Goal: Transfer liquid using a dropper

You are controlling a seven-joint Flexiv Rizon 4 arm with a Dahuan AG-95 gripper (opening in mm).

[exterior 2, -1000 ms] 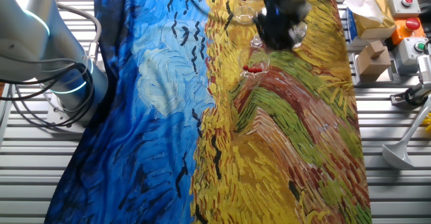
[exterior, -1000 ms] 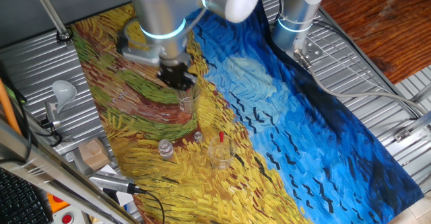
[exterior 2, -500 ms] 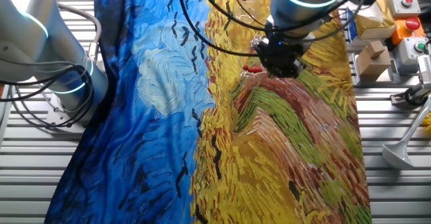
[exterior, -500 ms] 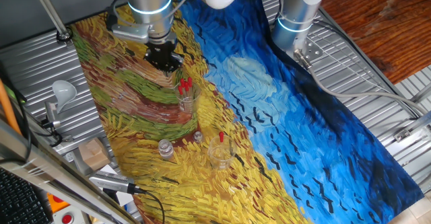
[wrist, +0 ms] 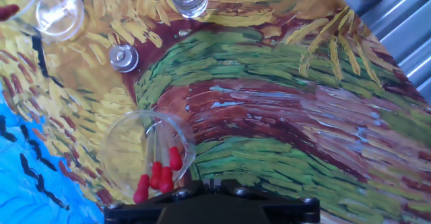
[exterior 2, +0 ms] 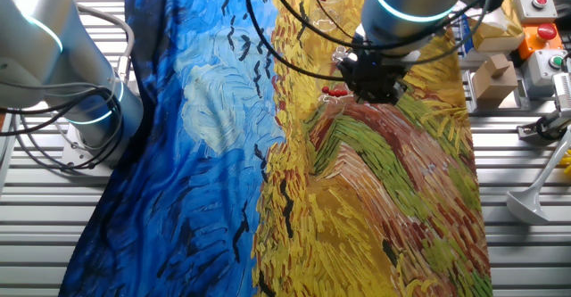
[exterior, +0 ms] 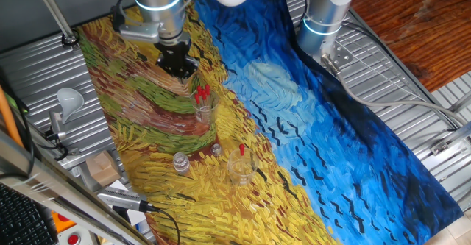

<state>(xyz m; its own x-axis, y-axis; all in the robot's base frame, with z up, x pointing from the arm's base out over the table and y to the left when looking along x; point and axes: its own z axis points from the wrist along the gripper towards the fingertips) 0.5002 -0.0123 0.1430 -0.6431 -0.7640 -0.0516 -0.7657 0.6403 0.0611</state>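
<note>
On the painted cloth [exterior: 309,127], red-bulbed clear droppers [wrist: 160,175] stand in a glass beaker [wrist: 145,153]; jaws' state unclear.

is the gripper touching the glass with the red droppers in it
Apart. In one fixed view the gripper hangs up and to the left of the glass, with painted cloth visible between them. The droppers stand untouched inside it.

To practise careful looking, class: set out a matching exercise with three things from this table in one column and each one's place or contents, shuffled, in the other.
Things:
1. end effector
2. beaker
3. small round stopper

Descriptions:
A. holds red-bulbed droppers
B. lies by itself on the cloth
C. over the green strokes, beside the beaker

Pairs: 1-C, 2-A, 3-B
</note>
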